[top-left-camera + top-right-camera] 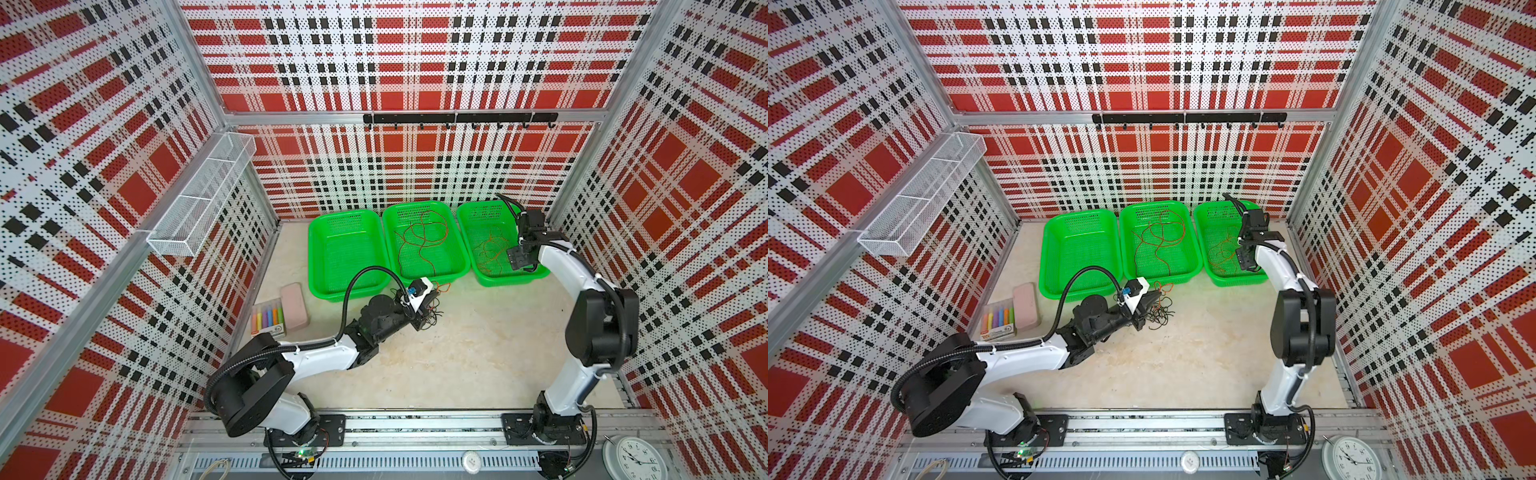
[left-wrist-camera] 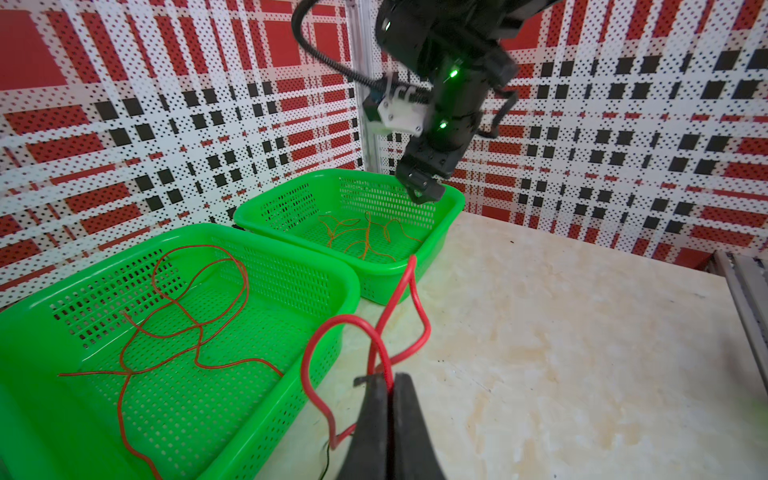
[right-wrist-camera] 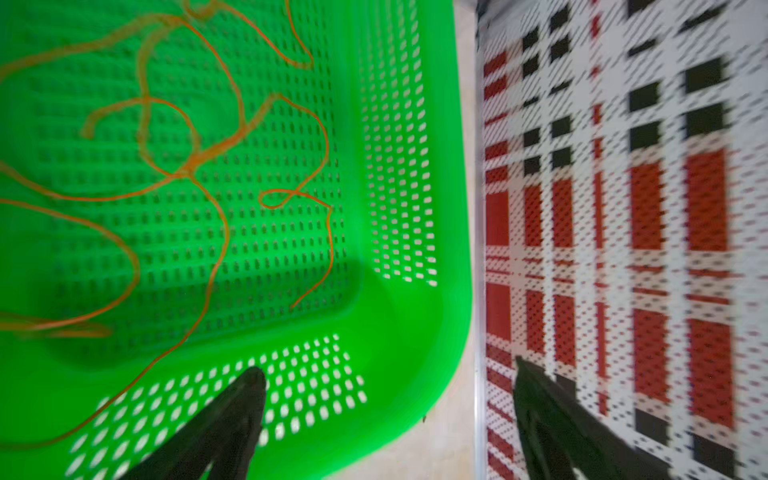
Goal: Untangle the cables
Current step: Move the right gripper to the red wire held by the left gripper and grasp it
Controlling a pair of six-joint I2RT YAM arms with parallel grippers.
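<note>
Separating step: left claw clamped on red cable over table, black cables tangled just beside. Right claw wide above basket holding orange cable. Next probably pull red free.

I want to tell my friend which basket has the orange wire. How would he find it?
Along the back wall stand three green baskets in a row. Go to the right basket, whose corner the right gripper hangs over. It alone holds a thin orange-brown cable; the middle basket holds a red cable, and the left basket shows none.
</note>
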